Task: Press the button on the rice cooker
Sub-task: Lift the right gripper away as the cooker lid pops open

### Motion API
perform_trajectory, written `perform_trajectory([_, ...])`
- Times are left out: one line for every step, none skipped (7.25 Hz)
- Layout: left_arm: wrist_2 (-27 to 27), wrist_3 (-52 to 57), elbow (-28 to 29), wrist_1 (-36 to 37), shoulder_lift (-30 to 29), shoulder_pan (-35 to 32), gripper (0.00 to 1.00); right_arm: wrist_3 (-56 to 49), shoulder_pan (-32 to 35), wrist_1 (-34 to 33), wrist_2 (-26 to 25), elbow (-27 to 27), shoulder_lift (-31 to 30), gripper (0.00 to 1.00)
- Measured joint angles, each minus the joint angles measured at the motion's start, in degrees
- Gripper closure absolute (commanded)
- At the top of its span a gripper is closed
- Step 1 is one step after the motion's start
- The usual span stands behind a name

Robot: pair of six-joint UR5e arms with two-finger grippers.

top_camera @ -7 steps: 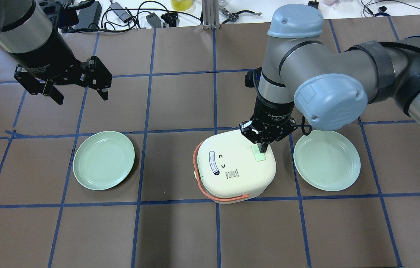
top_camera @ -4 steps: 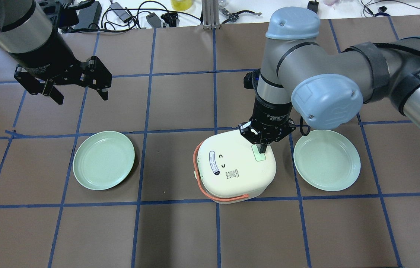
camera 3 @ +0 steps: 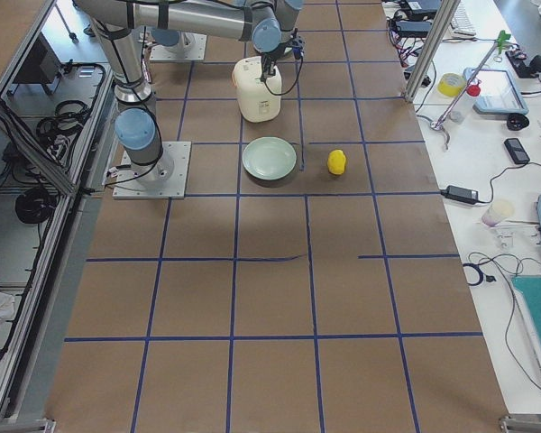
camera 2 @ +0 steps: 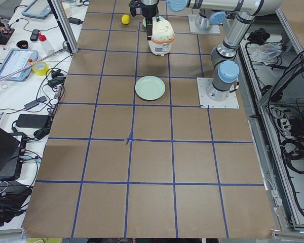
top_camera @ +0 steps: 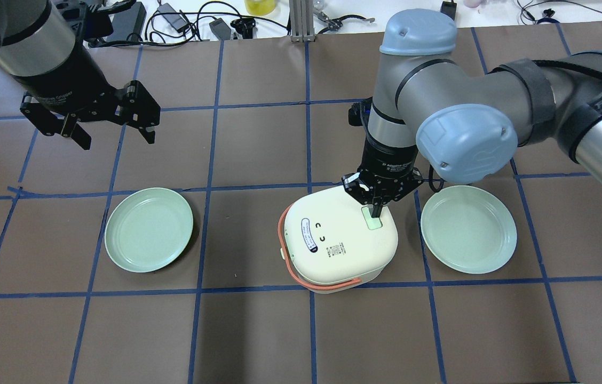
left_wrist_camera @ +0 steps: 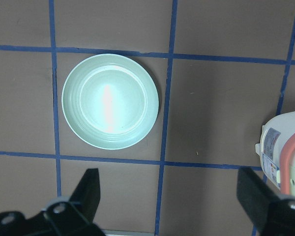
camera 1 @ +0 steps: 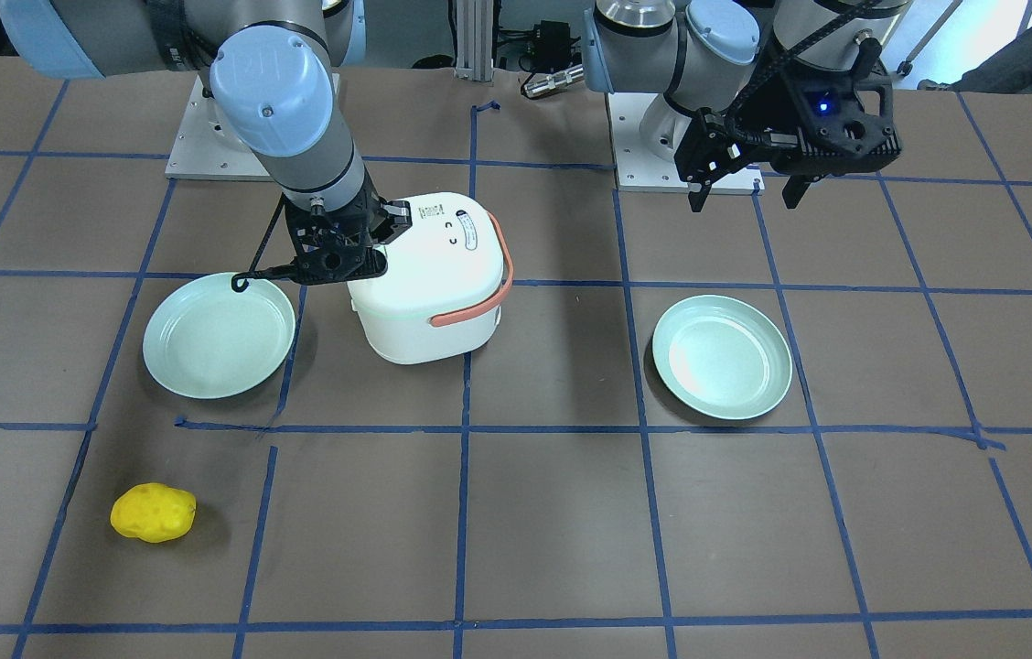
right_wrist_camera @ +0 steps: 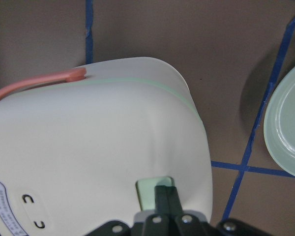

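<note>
The brown table [top_camera: 258,330], gridded with blue tape, carries a white rice cooker [top_camera: 333,250] near its middle. The cooker stands between two pale green plates, the left plate [top_camera: 149,229] well apart from it and the right plate [top_camera: 468,229] just beside it. The left gripper [top_camera: 117,140] hangs above bare table with its fingers spread wide, far from the cooker. The right gripper [top_camera: 377,212] points down at a slight tilt over the lid, fingers pressed together. A yellow lump [camera 1: 153,513] lies beyond the right plate. The right gripper's tips sit on the small green button [top_camera: 373,223] at the lid's right edge.
</note>
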Motion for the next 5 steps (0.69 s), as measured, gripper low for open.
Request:
perform_trajectory([0.0, 0.0, 0.0, 0.0, 0.0, 0.0, 0.0, 0.19, -0.05, 0.22, 0.06, -1.65, -0.41, 0.22])
perform_trajectory([0.0, 0.0, 0.0, 0.0, 0.0, 0.0, 0.0, 0.36, -0.09, 0.99, 0.03, -4.3, -0.64, 0.0])
perform_trajectory([0.0, 0.0, 0.0, 0.0, 0.0, 0.0, 0.0, 0.52, -0.2, 1.88, -0.08, -6.97, -0.77, 0.0])
perform_trajectory([0.0, 0.0, 0.0, 0.0, 0.0, 0.0, 0.0, 0.72, -0.54, 2.53, -0.41, -9.77, -0.9, 0.0])
perform_trajectory([0.0, 0.0, 0.0, 0.0, 0.0, 0.0, 0.0, 1.0, -1.09, 3.12, -0.86, -12.39, -0.98, 0.0])
